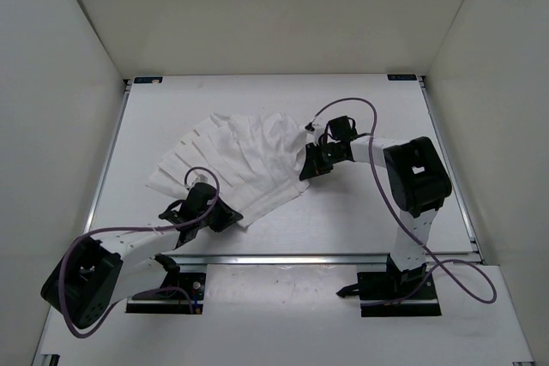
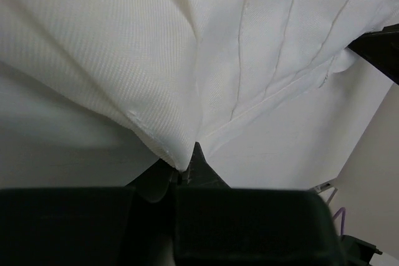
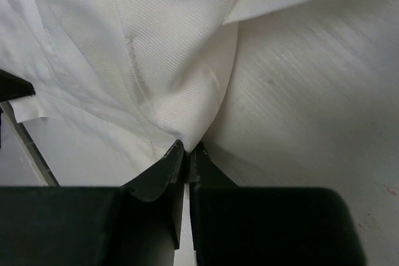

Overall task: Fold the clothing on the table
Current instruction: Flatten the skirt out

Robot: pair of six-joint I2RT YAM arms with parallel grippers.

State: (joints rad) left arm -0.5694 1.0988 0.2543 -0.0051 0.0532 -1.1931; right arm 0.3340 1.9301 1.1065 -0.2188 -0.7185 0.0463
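- Left of centre on the white surface [image 1: 369,212] lies the clothing [image 1: 236,160], a thin white garment fanned out in long pleat-like creases.
- Left gripper [image 1: 225,214] is down at the garment's near edge, jaws pinched tight on a pointed bit of hem. The left wrist view shows the fabric tapering right into the closed fingertips [image 2: 198,165].
- Over on the other side, the right gripper [image 1: 307,165] sits at the garment's right-hand edge, clamped shut on a fold of the cloth. The right wrist view shows the weave bunching into a rounded tuck just where the fingers meet.
- Both grips are on the cloth's edges, well apart, with the wrinkled body of the garment spread between them.
- Fabric looks slightly lifted at each pinch point, casting a soft shadow onto the surface beneath.
- Purple cable [image 1: 347,102] loops above the right arm, and the metal rail [image 1: 326,257] runs along the near edge in front of the arm bases.
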